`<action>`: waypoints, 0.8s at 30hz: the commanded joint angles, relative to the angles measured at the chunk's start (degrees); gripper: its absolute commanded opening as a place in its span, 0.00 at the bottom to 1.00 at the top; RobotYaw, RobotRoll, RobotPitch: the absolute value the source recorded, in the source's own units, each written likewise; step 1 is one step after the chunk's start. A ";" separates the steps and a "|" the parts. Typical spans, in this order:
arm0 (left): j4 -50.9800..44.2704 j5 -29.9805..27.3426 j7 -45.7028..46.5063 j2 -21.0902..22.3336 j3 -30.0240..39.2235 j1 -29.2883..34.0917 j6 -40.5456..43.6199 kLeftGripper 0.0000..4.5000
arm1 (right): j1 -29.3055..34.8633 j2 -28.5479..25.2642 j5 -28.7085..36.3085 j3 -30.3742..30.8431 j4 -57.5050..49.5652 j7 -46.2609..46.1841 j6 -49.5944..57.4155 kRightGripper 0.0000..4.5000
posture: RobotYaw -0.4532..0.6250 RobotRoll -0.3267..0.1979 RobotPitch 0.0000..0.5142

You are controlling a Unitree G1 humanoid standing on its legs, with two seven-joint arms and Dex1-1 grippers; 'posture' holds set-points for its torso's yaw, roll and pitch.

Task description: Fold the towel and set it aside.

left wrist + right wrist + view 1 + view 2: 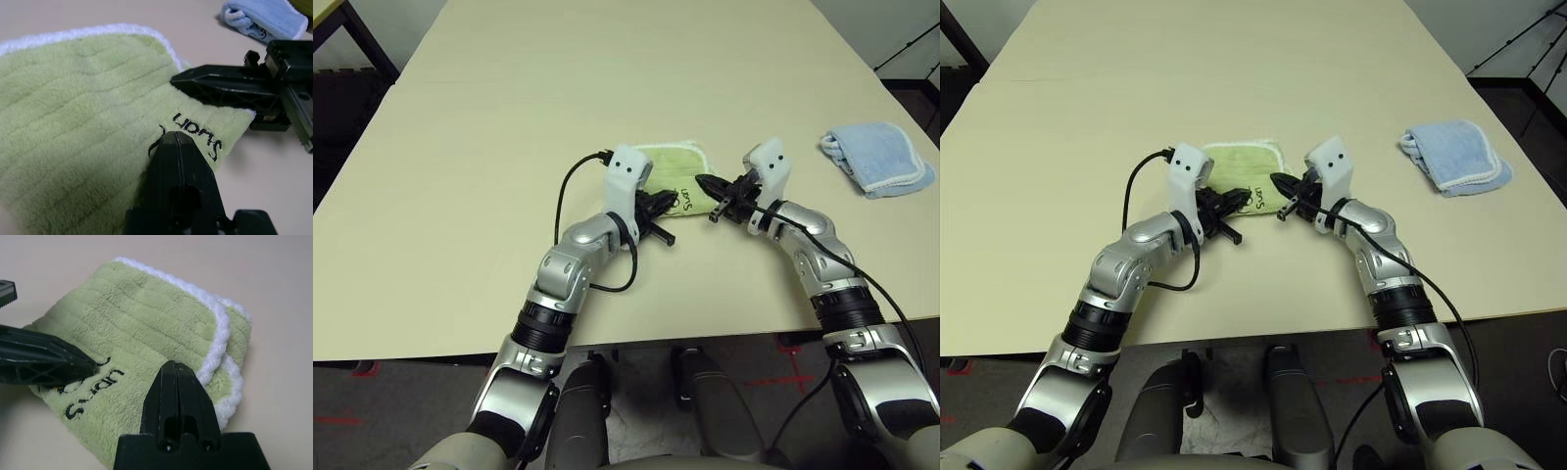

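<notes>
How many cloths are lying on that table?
2. The green towel lies folded near the table's middle, between the two arms' fingers. The light blue cloth lies folded off to the right, near the table's edge. Nothing seems hidden.

- I am seeing the towel [88,112] showing as light green terry, ribbed in faint parallel lines across its pile.
- Its white stitched edging [215,323] is running along the border, bright against the green.
- A dark mark [198,134], black scribbled lettering, is sitting near one corner of the green.
- The left gripper [177,147] is showing two black fingers; I am reading the right gripper [176,377] as the same black.
- Both forearms are gleaming silver, with white housings [628,176] at the wrists and black cables looping off them.
- The table [558,88] is looking plain pale beige, unpatterned.
- The folded cloth [881,157] is appearing light blue with paler edging.
</notes>
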 commanded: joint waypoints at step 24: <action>8.26 0.72 -2.82 5.42 6.70 -6.69 -4.19 0.00 | -15.69 4.84 -2.28 -2.56 23.37 -2.58 -10.37 0.00 | 0.28 0.62 0.43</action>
